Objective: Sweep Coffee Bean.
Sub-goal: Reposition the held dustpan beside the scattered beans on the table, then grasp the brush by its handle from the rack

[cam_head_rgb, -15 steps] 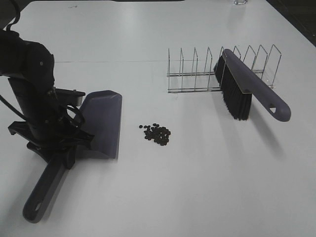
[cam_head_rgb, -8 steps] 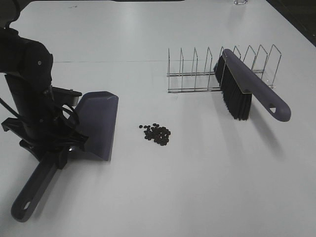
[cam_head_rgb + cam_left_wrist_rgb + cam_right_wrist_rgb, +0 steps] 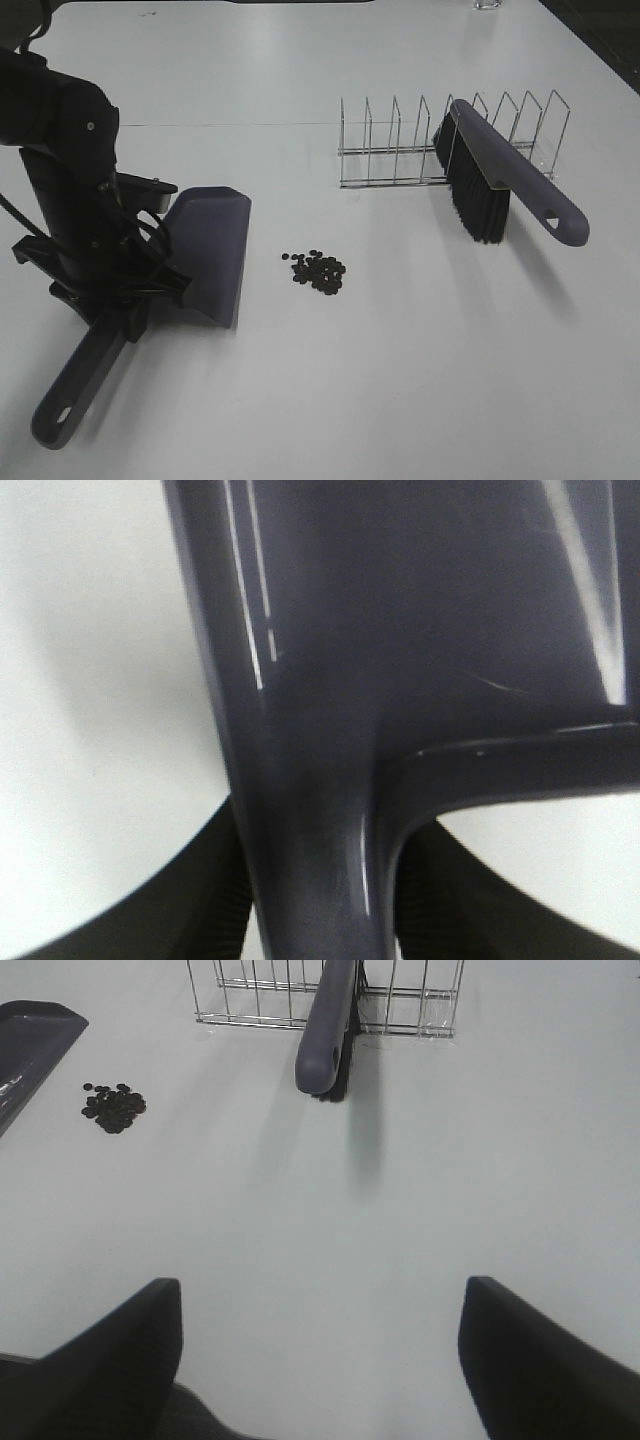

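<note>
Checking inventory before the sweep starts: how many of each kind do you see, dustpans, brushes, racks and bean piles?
Purple plastic dustpan: 1
Purple brush with black bristles: 1
Silver wire rack: 1
Pile of dark coffee beans: 1
Total: 4

**Lighting even and overhead; focus uneven across views.**
The white bench [image 3: 400,380] reads bright, with mild glare toward its far edge. Soft shadows fall toward the near edge from the brush [image 3: 480,150] and dustpan [image 3: 215,250]. In the left wrist view the dustpan is blurred and streaked with highlights. In the right wrist view the right gripper [image 3: 320,1290] is dark and soft-edged.
</note>
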`<state>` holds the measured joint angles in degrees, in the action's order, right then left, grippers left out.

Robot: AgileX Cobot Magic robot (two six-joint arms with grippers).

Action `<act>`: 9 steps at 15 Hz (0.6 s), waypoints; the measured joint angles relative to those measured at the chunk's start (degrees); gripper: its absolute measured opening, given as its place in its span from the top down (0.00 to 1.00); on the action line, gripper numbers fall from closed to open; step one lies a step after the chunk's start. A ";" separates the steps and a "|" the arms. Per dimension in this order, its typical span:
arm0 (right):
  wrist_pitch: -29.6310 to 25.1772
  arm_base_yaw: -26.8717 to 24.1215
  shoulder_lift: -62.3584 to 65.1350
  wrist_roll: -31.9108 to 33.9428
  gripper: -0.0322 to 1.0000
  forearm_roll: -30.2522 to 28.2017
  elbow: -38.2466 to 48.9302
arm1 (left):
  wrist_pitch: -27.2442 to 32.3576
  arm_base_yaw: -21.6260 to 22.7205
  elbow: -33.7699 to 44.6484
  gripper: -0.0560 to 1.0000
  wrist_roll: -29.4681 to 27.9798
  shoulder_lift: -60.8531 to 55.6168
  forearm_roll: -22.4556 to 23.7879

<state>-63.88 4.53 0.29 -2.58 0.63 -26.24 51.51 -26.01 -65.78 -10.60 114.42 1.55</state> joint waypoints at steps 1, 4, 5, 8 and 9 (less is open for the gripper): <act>0.06 0.00 0.00 0.11 0.31 -0.29 0.00 | -0.80 -1.26 0.00 0.60 -1.38 0.00 0.52; 0.69 0.00 -7.39 5.61 0.21 -1.03 -1.83 | -2.41 -3.38 0.00 0.60 -6.25 0.00 4.87; 0.52 0.00 -12.20 7.68 0.17 -1.03 -2.86 | -2.35 -3.38 0.00 0.60 -6.93 0.00 5.67; 0.00 0.00 -35.75 9.34 0.13 -1.03 -12.32 | -2.52 -3.38 0.00 0.61 -7.62 0.00 6.30; 0.06 0.00 -41.31 9.40 0.13 -1.03 -16.21 | -2.69 -3.38 0.00 0.61 -7.68 0.00 6.30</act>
<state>-63.83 4.53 -41.02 6.82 -0.40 -42.46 48.82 -29.39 -65.78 -18.28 114.42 7.85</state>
